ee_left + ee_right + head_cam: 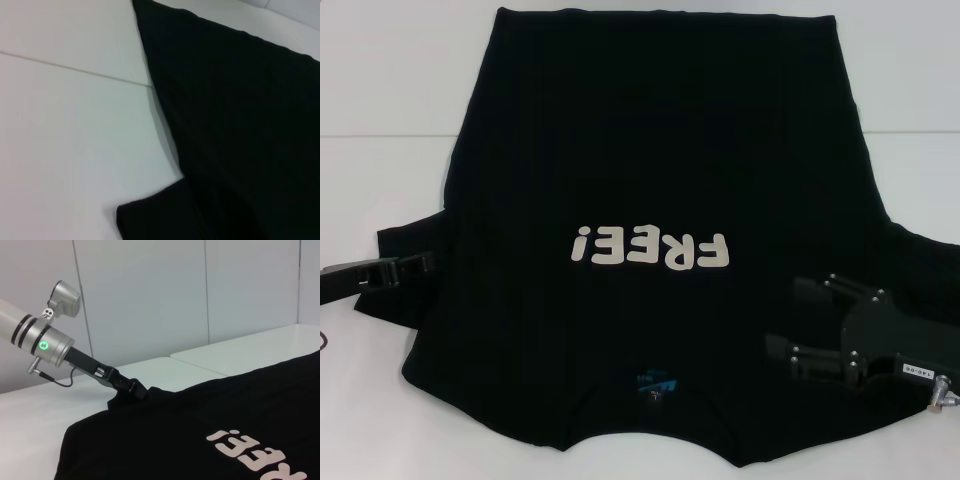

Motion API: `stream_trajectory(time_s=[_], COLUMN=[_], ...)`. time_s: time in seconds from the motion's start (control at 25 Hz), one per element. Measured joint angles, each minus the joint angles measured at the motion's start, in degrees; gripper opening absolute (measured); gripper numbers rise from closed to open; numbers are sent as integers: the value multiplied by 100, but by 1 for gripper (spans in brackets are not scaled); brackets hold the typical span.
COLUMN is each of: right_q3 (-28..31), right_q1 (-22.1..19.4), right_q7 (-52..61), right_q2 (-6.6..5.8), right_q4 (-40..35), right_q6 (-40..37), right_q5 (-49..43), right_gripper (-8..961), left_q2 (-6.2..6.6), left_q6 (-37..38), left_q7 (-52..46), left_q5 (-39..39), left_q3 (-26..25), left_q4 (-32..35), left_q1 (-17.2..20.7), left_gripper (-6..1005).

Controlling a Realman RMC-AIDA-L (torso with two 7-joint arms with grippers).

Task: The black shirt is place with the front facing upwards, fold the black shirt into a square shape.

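Observation:
The black shirt (650, 150) lies spread flat on the white table (380, 100), front up, hem far from me and neck near me. Its cream "FREE!" lettering (650, 248) reads upside down, and the blue neck label (655, 383) shows at the collar. My left gripper (420, 264) sits low at the edge of the left sleeve; the right wrist view shows the left gripper (137, 389) touching the shirt (175, 440) there. My right gripper (785, 318) stands open over the shirt's right shoulder, nothing between its fingers. The left wrist view shows the shirt (240, 125), side edge and sleeve only.
A thin seam (380, 137) crosses the white table behind the shirt's middle. Bare tabletop (65, 125) lies to the left of the shirt. Grey wall panels (150, 300) stand beyond the table on the left side.

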Motion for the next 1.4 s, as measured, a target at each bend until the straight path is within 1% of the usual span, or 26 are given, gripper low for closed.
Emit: stream_trajectory(time_s=[0.12,0.36,0.56,0.8,0.96,1.24,1.4], right_q3=[17,21,21,21,21,21,22], right_q1=[-11,-12,-5,12,14,15,17], right_q7=[0,0,0,0,0,0,0], right_q2=[-2,-3,-3,-2,-3,5,7], right_q4=[-7,-15,-17,-8,-5,0,1], right_q6=[-3,-17,-20,-21,-21,-24,-32], right_q5=[0,0,1,8,9,17,18], right_gripper=[883,880,877,873,871,867,864], left_q2=[8,18,27,42,60,192,228], left_q6=[24,25,10,11,0,61,103], left_q7=[-3,-3,-10,-83,-306,-781,-914], left_q5=[-3,-6,-6,-4,39,73,258], left_q3=[-11,-16,-16,-16,-21,-25,18], left_q4=[4,2,-4,23,164,617,714], left_q1=[-9,-30,-35,-36,-30,38,-32], left_gripper=[674,435,204,8,6,3,2])
